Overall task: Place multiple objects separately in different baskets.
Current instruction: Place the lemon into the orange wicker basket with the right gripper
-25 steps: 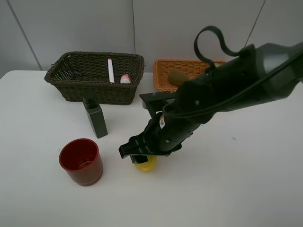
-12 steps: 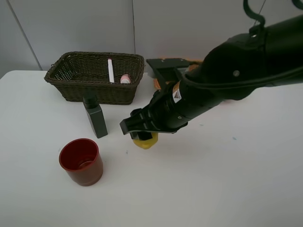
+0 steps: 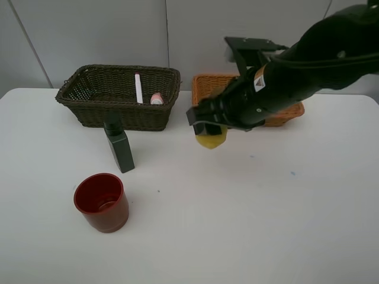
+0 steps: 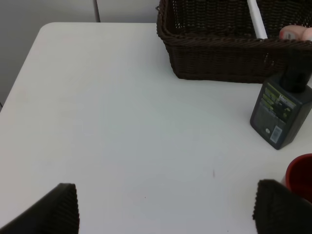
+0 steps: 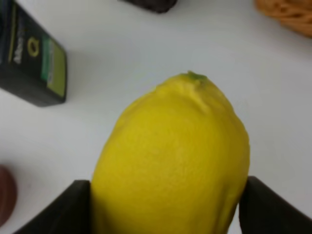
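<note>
dark basket (image 3: 118, 116) at 11 o'clock on the table (image 3: 266, 207), orange basket (image 3: 203, 94) at 1. right gripper (image 3: 208, 130) clamped on the lemon (image 3: 211, 141) off the orange basket's 7 o'clock corner, left gripper (image 4: 165, 209) spread wide and empty. red cup (image 3: 102, 201) at 8, green bottle (image 3: 120, 148) at 10, marker (image 3: 138, 87) and pink bottle (image 3: 157, 98) in the dark basket.
</note>
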`<state>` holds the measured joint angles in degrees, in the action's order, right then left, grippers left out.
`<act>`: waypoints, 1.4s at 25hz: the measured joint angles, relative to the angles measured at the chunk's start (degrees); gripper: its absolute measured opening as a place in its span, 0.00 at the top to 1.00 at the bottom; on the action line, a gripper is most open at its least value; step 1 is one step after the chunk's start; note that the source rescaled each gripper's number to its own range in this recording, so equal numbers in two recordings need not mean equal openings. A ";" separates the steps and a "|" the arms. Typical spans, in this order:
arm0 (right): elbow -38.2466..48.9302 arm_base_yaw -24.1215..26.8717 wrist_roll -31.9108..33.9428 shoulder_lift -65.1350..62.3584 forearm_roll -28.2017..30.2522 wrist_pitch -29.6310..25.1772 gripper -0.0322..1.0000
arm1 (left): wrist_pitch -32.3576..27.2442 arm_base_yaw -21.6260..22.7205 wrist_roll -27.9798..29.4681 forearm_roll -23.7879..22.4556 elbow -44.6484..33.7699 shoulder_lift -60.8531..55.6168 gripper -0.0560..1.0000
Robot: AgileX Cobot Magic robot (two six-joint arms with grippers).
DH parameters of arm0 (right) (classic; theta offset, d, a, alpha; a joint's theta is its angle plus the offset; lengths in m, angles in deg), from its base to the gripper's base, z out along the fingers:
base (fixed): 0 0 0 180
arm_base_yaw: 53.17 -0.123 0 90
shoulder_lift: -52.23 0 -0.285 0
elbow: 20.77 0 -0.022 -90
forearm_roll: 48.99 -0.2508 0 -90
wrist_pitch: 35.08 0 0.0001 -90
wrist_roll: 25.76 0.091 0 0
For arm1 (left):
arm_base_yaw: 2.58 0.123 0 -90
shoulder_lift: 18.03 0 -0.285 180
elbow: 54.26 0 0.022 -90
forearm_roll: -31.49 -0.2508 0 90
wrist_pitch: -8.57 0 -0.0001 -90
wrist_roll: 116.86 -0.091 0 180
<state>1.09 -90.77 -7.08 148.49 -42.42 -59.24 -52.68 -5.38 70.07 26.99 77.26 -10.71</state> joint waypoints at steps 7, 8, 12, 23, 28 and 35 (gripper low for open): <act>-5.97 9.31 0.00 -0.12 4.30 0.25 0.39 | 0.00 0.00 0.00 0.00 0.00 0.00 0.06; -6.56 10.70 0.00 -0.12 4.44 0.56 0.39 | 0.00 0.00 0.00 0.00 0.00 0.00 0.06; -7.96 15.69 0.35 -0.12 5.15 3.09 0.39 | 0.00 0.00 0.00 0.00 0.00 0.00 0.06; -7.96 27.00 6.75 -0.12 14.19 3.47 0.39 | 0.00 0.00 0.00 0.00 0.00 0.00 0.06; -8.08 30.77 6.93 1.91 15.01 3.04 0.39 | 0.00 0.00 0.00 0.00 0.00 0.00 0.06; -8.08 32.14 5.82 8.96 16.24 5.62 0.39 | 0.00 0.00 0.00 0.00 0.00 0.00 0.06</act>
<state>-6.98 -58.63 -1.26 157.45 -26.19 -53.62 -52.68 -5.38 70.07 26.99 77.26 -10.71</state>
